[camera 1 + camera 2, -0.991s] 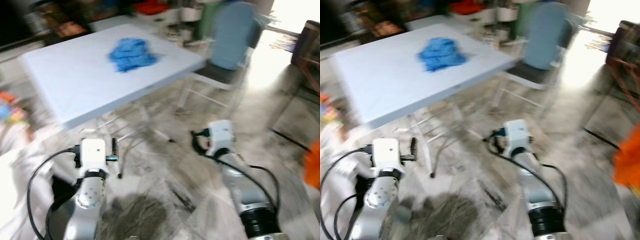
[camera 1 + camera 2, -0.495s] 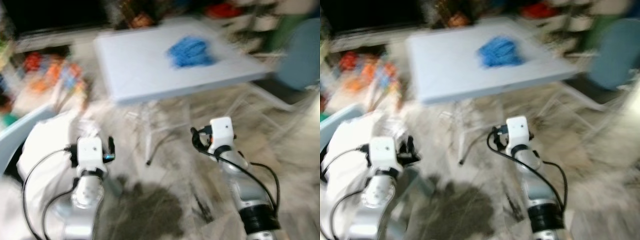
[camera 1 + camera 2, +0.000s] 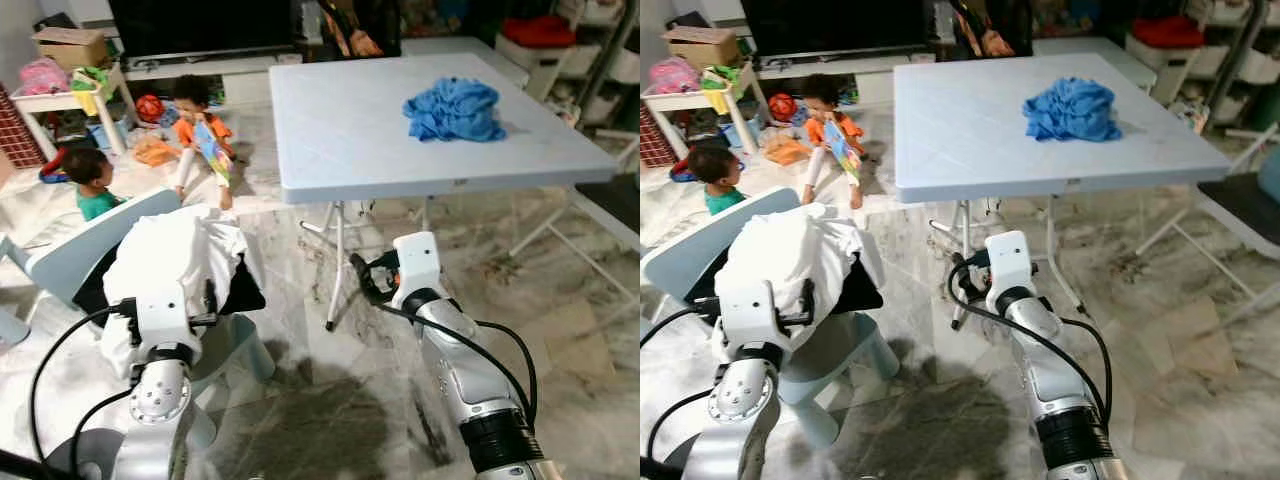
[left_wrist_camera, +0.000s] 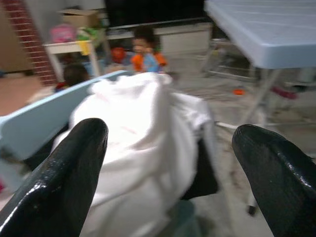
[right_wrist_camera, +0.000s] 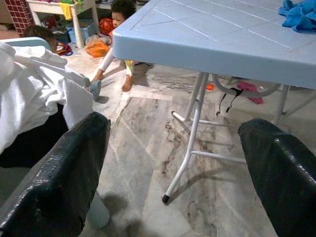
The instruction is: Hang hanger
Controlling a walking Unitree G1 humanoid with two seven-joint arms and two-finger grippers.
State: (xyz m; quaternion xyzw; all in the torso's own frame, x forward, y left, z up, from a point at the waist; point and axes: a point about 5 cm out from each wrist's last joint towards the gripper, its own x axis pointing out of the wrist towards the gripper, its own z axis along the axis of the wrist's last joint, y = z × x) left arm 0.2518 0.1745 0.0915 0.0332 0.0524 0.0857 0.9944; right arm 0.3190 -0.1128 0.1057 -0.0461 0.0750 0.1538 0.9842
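A white garment (image 3: 175, 255) is heaped on the seat of a light-blue chair (image 3: 60, 262) just ahead of my left arm, with dark cloth (image 3: 243, 295) under it. My left gripper (image 3: 211, 298) hangs low beside that chair; in the left wrist view its fingers (image 4: 74, 163) stand wide apart and open, with the white garment (image 4: 143, 143) beyond them. My right gripper (image 3: 364, 280) hovers over the floor in front of the table leg (image 3: 338, 262), open with nothing held, its fingers (image 5: 59, 168) spread in the right wrist view. A crumpled blue cloth (image 3: 455, 108) lies on the light-blue folding table (image 3: 350, 130).
Two small children (image 3: 195, 125) (image 3: 85, 180) sit on the floor at the back left among toys and a low white table (image 3: 60, 95). A dark seat (image 3: 612, 200) stands at the right edge. Marble floor (image 3: 330, 400) is open between my arms.
The camera has swung left and the blur has cleared: the table has shifted right in view, and the chair with the white garment and the children have come into sight. Both grippers look unchanged.
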